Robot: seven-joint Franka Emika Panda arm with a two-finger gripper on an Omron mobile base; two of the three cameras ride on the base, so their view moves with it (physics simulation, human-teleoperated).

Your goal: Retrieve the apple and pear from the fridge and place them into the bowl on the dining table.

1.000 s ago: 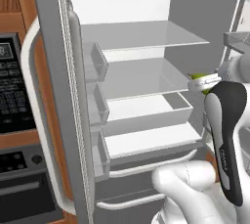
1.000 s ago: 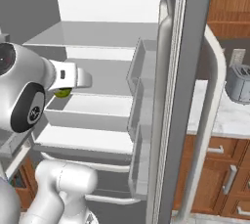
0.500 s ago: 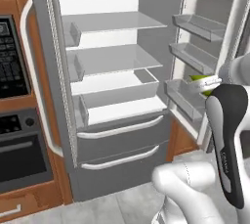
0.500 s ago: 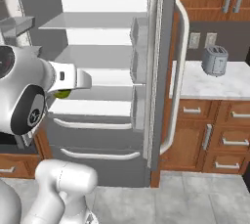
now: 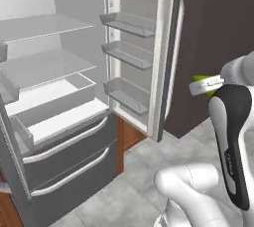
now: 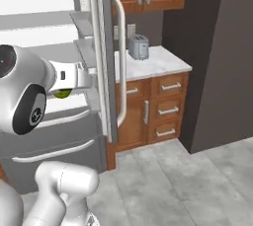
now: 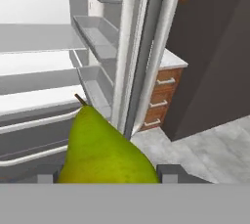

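The yellow-green pear sits between my gripper fingers, stem pointing away from the hand, and the gripper is shut on it. From the left base view the pear peeks out green at the gripper, right of the fridge. In the right base view the pear hangs under the hand, in front of the fridge. The grey fridge stands open with bare white shelves and two lower drawers. Its right door is swung wide. The apple, the bowl and the dining table are out of view.
A marble counter with a toaster stands right of the fridge over wooden drawers. A dark wall rises further right. Grey tiled floor spreads in front. The open door's bins jut out.
The whole picture has swung: the base has turned right and backed from the fridge, which now sits further left. The pear stays in the gripper throughout.
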